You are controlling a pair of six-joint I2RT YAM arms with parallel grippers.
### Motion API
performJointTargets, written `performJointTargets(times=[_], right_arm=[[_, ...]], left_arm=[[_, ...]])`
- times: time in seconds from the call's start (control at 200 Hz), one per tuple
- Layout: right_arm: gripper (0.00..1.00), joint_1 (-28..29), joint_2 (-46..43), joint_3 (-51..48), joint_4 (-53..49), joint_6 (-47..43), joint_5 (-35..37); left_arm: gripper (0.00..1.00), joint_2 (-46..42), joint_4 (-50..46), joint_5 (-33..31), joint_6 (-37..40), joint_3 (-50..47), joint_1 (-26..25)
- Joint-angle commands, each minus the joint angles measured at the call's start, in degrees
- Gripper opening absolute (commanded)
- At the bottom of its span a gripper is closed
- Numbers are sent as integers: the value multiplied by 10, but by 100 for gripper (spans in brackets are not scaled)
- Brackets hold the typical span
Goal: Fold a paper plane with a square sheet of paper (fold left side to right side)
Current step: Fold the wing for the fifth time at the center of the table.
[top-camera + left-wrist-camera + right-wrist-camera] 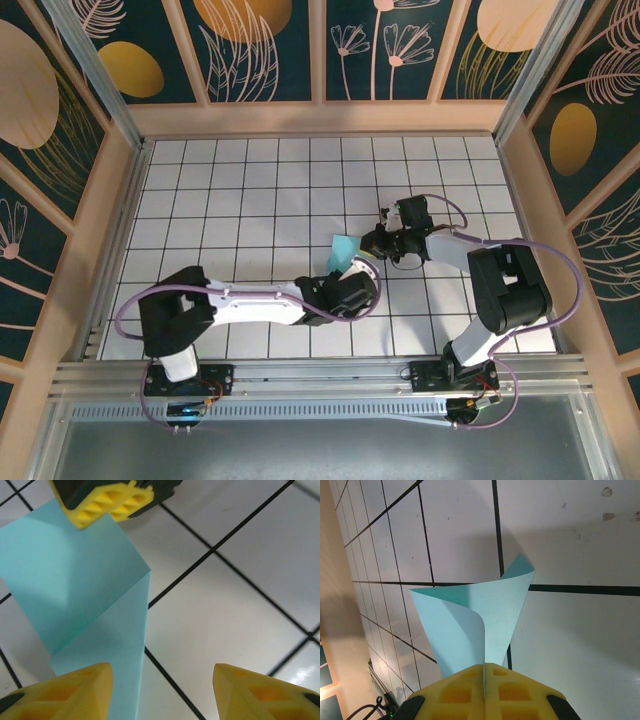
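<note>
Fingers (pixel 460 692) of the right gripper (pixel 485 670) are pressed together on a corner of the turquoise sheet (pixel 470 615). From that wrist we see the paper fan out of the pinch toward 12 o'clock. Its left side curls over on itself, and one corner points to 1 o'clock. It hangs over the white grid table (pixel 570 645) and throws a shadow on the tiles.

From above, the turquoise sheet (pixel 343 247) sits a little right of the table's middle, and we see only a small patch of it past the arms. The right gripper (pixel 372 243) is at its 3 o'clock edge, touching it. The left gripper (pixel 362 272) is just beside it at about 5 o'clock. Bare table (pixel 250 180) stretches away toward 9 and 12 o'clock.

From the left wrist, the left gripper (pixel 160 685) is spread. Its two yellow fingertips (pixel 75 695) stand well apart at 7 and 5 o'clock, and we see nothing clamped between them. The turquoise sheet (pixel 65 580) shows two faces that meet in a straight crease. The upper face runs toward 11 o'clock, where the right gripper (pixel 107 500) meets the paper. A lower strip runs toward 6 o'clock, close beside the fingertip at 7 o'clock. We cannot tell whether that fingertip touches the strip.
</note>
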Motion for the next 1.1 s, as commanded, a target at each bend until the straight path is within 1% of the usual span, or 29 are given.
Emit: performJointTargets(times=[0.0, 0.295, 0.515, 0.751, 0.831, 1.096], right_arm=[[0, -3, 4, 14, -10, 5, -4], [0, -3, 9, 14, -9, 3, -4], [0, -3, 11, 15, -10, 3, -3], [0, -3, 11, 11, -8, 3, -4], [0, -3, 12, 11, -8, 3, -4], [0, -3, 12, 10, -9, 1, 1]], left_arm=[[56, 30, -66, -76, 11, 35, -7], [57, 76, -86, -115, 10, 62, -10], [54, 95, -98, -132, 2, 69, -10], [46, 102, -106, -161, -7, 67, -10], [44, 101, -102, -159, -8, 65, -10], [30, 100, -94, -155, -10, 60, -10]])
